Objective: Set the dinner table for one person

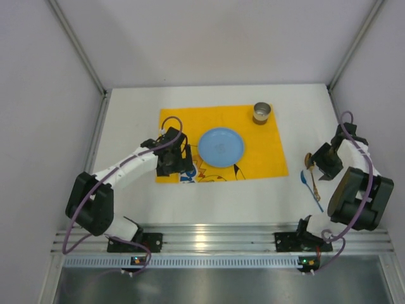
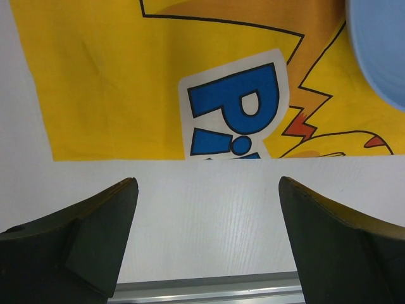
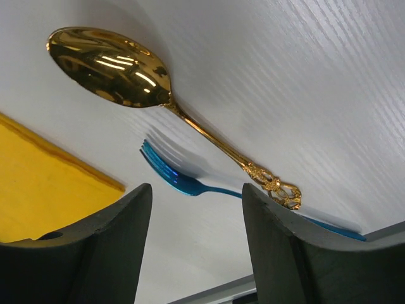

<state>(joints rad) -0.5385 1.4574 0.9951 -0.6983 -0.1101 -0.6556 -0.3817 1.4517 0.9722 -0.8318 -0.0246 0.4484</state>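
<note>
While the left gripper (image 1: 174,158) hangs over the lower left corner of the mat (image 1: 253,152), jaws spread wide and empty, I judge it parked clear of the work. The table (image 1: 126,120) fills the middle of the top view, bare white around the mat on every side. Centre frame, the plate (image 1: 221,147) sits on the mat, and the cup (image 1: 262,113) stands at the mat's upper right corner, likely as the drink spot. Right of the mat, off the cloth, the spoon (image 1: 308,161) and the fork (image 1: 310,187) lie side by side on bare table, apart from the plate. The right gripper (image 1: 319,168) hovers over their handles, jaws apart, clamping nothing; my guess is cutlery comes next. Room is tight there: the rail (image 1: 221,237) lies close below, the table's right edge just beyond.
</note>
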